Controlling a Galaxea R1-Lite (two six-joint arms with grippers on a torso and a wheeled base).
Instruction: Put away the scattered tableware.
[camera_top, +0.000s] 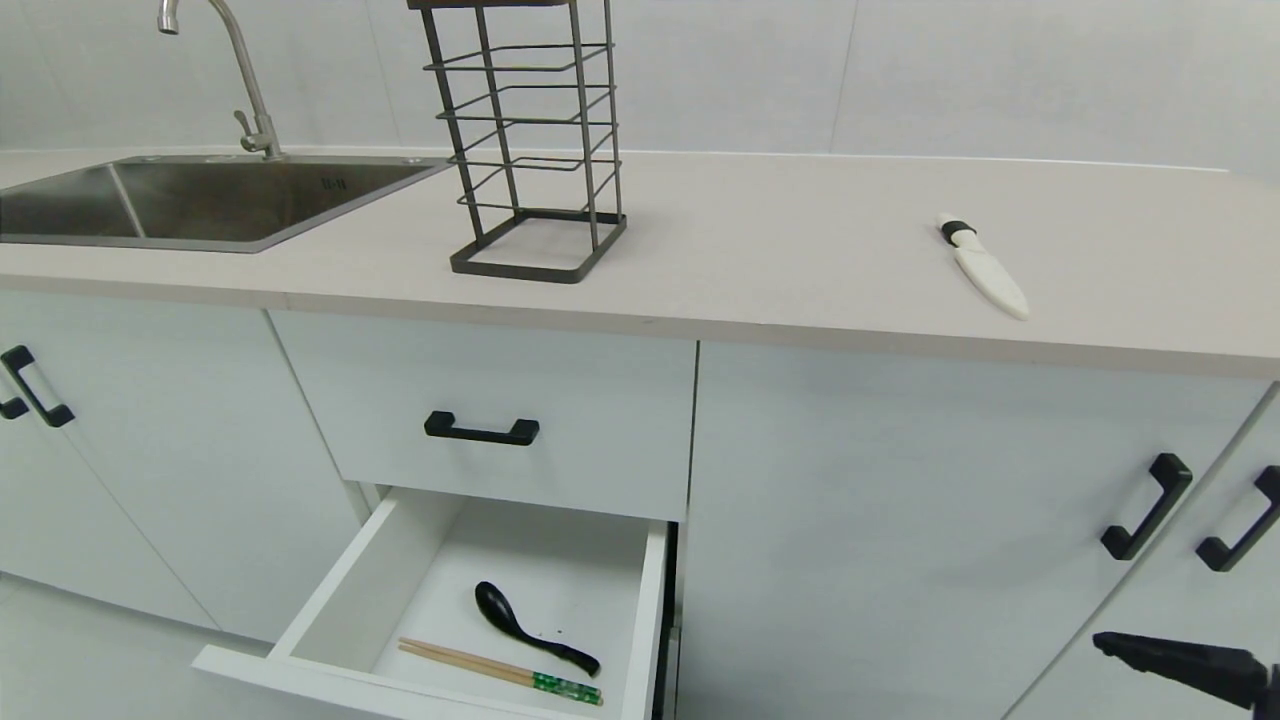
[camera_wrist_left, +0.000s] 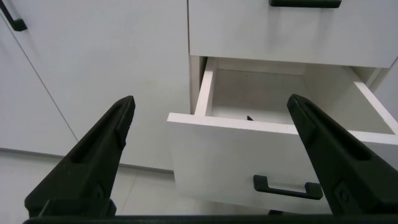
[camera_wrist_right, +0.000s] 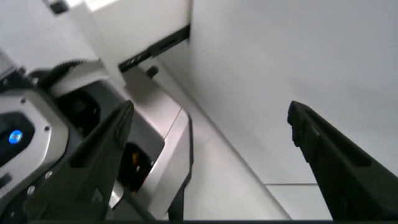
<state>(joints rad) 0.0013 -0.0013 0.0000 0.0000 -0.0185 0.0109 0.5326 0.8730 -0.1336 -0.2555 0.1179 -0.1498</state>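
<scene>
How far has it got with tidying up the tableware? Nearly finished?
Done, it seems: a glossy black soup spoon and a pair of wooden chopsticks with green ends lie in the open white drawer. In hand: nothing; the left pincer and right pincer are open and empty. Left: the white knife with a black band on the pale countertop, then probably shutting the drawer.

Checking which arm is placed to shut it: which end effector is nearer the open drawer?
Left. The left end effector sits directly facing the open drawer front; the right end effector hangs low, off to the drawer's right, before the cabinet doors.
</scene>
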